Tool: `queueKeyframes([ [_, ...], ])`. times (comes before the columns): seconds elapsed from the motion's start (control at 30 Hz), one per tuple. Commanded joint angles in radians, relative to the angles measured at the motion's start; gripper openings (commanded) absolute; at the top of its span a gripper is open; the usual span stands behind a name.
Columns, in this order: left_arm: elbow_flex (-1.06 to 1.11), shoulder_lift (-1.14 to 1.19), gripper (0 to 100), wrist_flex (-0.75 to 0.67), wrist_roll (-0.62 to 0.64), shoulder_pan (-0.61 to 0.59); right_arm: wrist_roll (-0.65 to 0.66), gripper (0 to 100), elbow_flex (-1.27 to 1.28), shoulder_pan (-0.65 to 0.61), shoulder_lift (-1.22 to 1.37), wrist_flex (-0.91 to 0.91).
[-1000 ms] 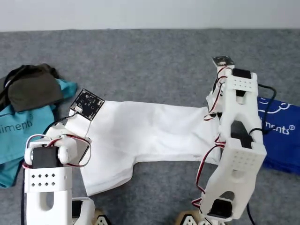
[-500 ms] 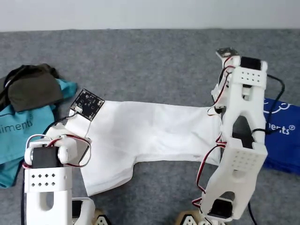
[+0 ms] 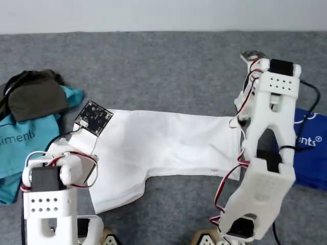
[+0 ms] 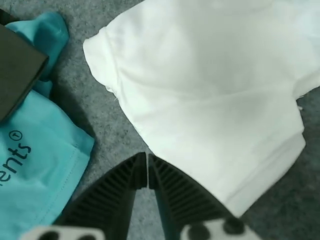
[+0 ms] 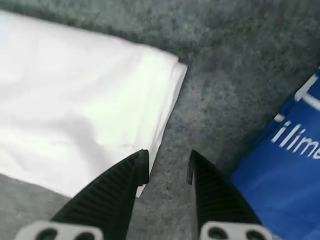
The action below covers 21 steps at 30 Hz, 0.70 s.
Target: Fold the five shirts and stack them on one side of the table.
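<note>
Grey table (image 3: 168,66) | white shirt (image 3: 163,148) spread | left gripper (image 4: 148,161) closed | right gripper (image 5: 168,161) parted

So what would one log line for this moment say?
white shirt: flat, mid-table | left gripper: shut, at its edge by teal shirt | right gripper: open, at its edge by blue shirt

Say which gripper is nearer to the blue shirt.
Right. The right gripper is beside the blue shirt, at one end of the white shirt; the left gripper is at the far end, by the teal shirt.
</note>
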Motion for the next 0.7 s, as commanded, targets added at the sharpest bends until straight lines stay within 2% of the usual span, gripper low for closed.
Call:
queueKeyframes([
  [0.0,-0.038,-0.034,2,0.000,0.008,-0.008,0.002,13.0,0.100,-0.022,-0.117,0.047],
  [0.17,-0.038,-0.048,2,-0.002,0.060,-0.008,0.002,0.3,0.259,-0.117,-0.196,0.044],
  [0.4,-0.019,-0.046,2,-0.006,0.104,-0.012,0.000,0.9,0.362,-0.183,-0.231,0.041],
  [0.57,-0.016,-0.043,2,-0.020,0.107,-0.150,0.005,0.9,0.460,-0.231,-0.234,0.022],
  [0.67,-0.015,-0.044,2,-0.020,0.107,-0.242,0.008,0.9,0.545,-0.236,-0.231,-0.062],
])
